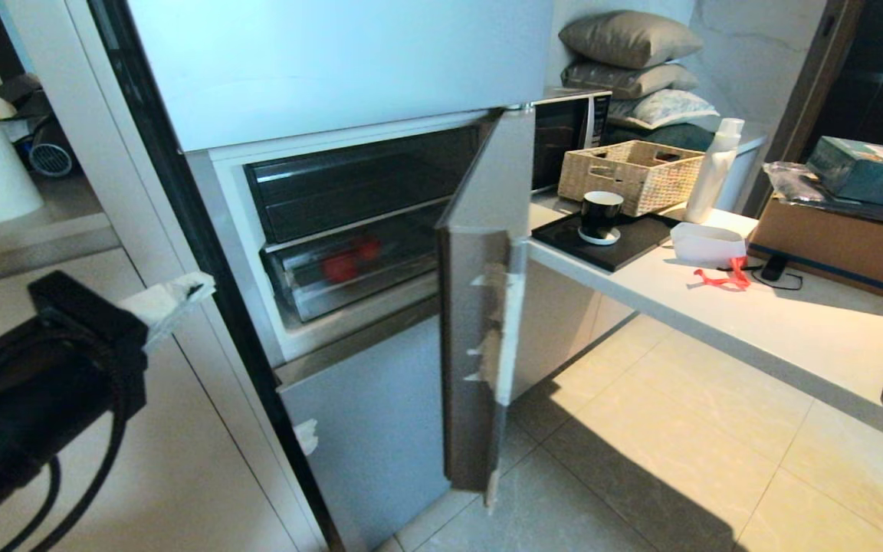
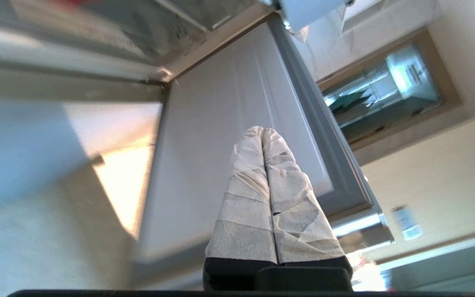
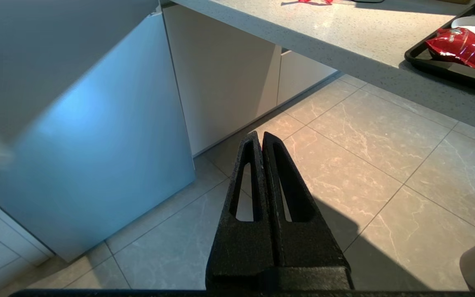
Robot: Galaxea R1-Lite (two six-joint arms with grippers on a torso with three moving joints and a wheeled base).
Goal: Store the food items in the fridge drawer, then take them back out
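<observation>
Hanging off to the side of the fridge, the left gripper has its tape-wrapped fingers pressed flat together on nothing; in the head view it sits at about nine o'clock, well clear of the opening. That suits an arm with no item to carry, kept out of the door's swing. The right gripper is likewise pinched shut and empty, pointing about level out over the tiled floor, parked, as only one arm seems needed here.

Outward from the left gripper, toward three o'clock, the fridge door stands ajar, edge-on to the head camera, leaving the compartment exposed. Inside, the clear fridge drawer looks pushed in under the dark shelves. Two red food items lie in it, close together, seen through its front wall. So the storing half appears done; taking them out would first call for pulling the drawer forward.
</observation>
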